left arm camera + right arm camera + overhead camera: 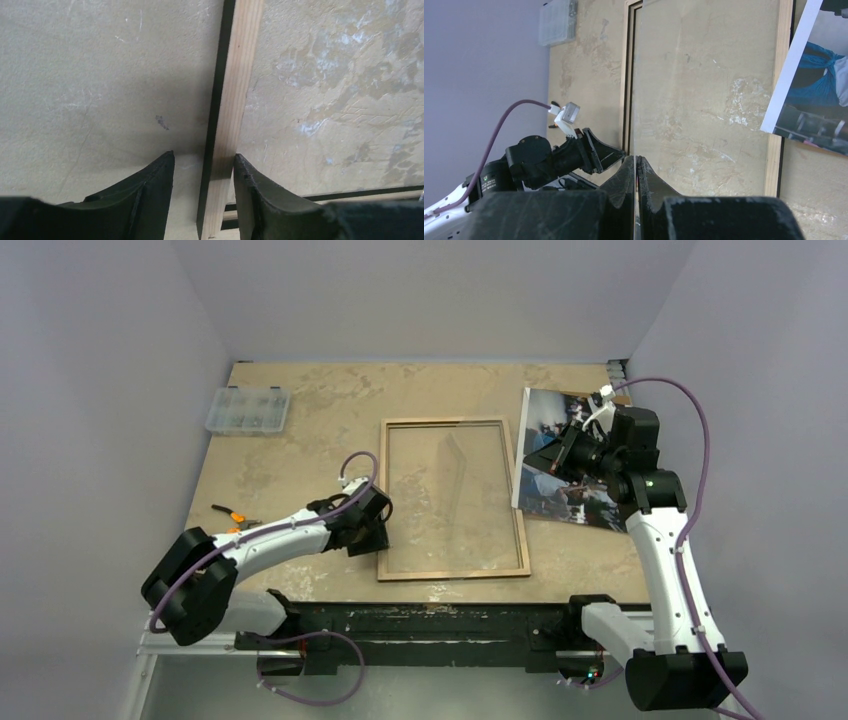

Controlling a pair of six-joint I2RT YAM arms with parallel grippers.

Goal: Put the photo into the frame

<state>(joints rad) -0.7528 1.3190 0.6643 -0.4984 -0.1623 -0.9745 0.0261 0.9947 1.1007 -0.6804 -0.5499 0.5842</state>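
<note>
Black fingers (152, 180) of the left gripper (204, 159) are spread, one on each side of the left rail of the frame (452, 572) close to its near left corner. There's a clear gap only on the left side, but nothing is pinched there yet. The frame itself lies flat at the middle of the tabletop (300, 440), tan wood back facing up, its long axis running from the near edge toward the far edge.

Further back and to the right, here's the photo (560, 502), just beside the frame's right rail, toward the far right corner. Its long side runs roughly crosswise to the frame's. The right gripper (635, 159) sits over the photo's left edge with its fingers pressed tight together. None of the print is nipped between them.

So the photo lies right of the frame, and the right arm is plainly the nearer one. By the look of it, the move ahead is the left gripper closing on the rail.
</note>
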